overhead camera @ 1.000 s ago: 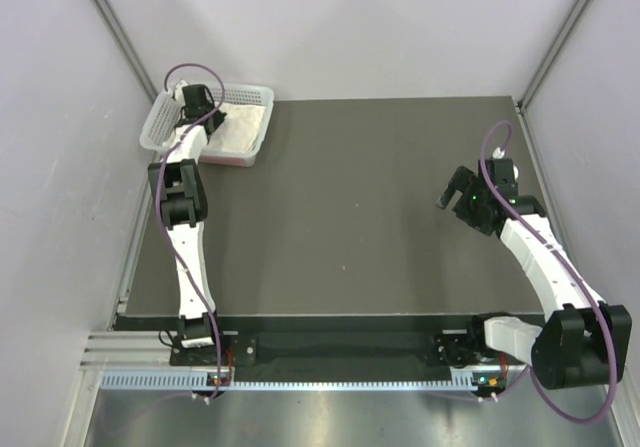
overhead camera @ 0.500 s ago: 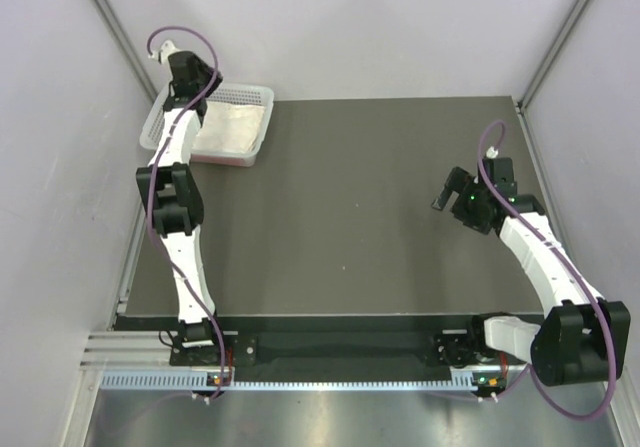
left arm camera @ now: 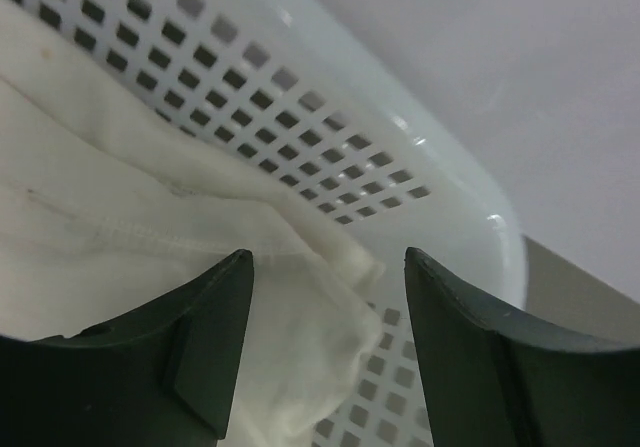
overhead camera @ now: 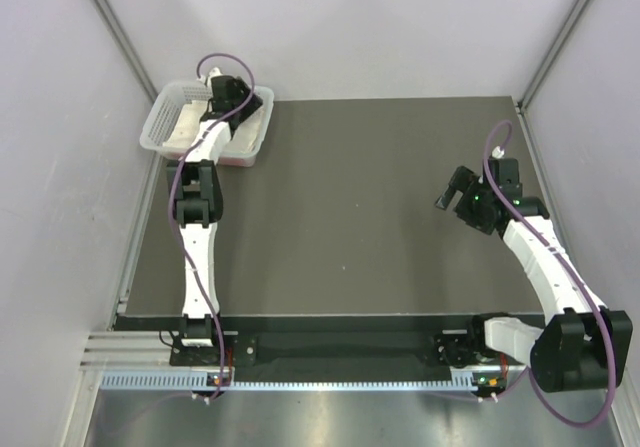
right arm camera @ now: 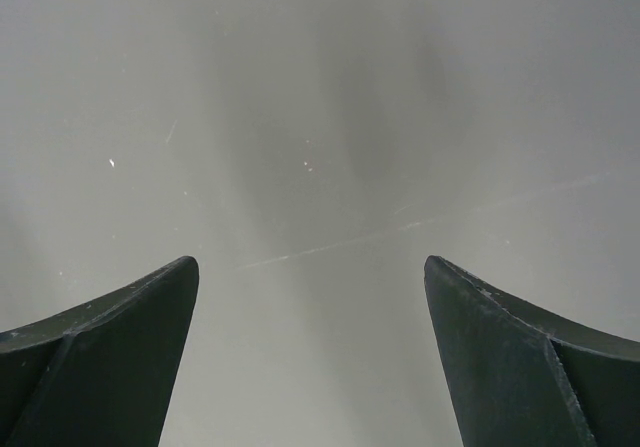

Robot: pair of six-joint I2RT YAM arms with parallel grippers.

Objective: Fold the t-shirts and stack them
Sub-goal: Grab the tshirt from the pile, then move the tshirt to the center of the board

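- Left wrist view: left gripper [left arm camera: 328,267] hangs over the far corner of the white mesh basket [left arm camera: 330,137]. Fingers are parted to a middling gap with nothing between them.
- The cream-white t-shirt [left arm camera: 120,267] lies rumpled in the basket, a stitched hem running just under the fingertips. The cloth is loose, not pinched.
- Judgement: the gap suits a pinch on a fold of cloth, so this looks like lining up to lift the shirt out onto the table [overhead camera: 340,207].
- Top external view: the basket sits at the table's far left corner, and the left arm stretches nearly full length to reach it.
- A thin reddish strip [overhead camera: 232,161] shows along the basket's near edge. It is probably the red shirt under the cream one, but it is too small to be sure.
- Right gripper [right arm camera: 310,267] has its fingers spread wide and holds nothing, poised over bare tabletop at the right. Likely waiting where a shirt could be spread for folding.
- Labels and writing: none legible on cloth, basket or arms. No tag is visible.
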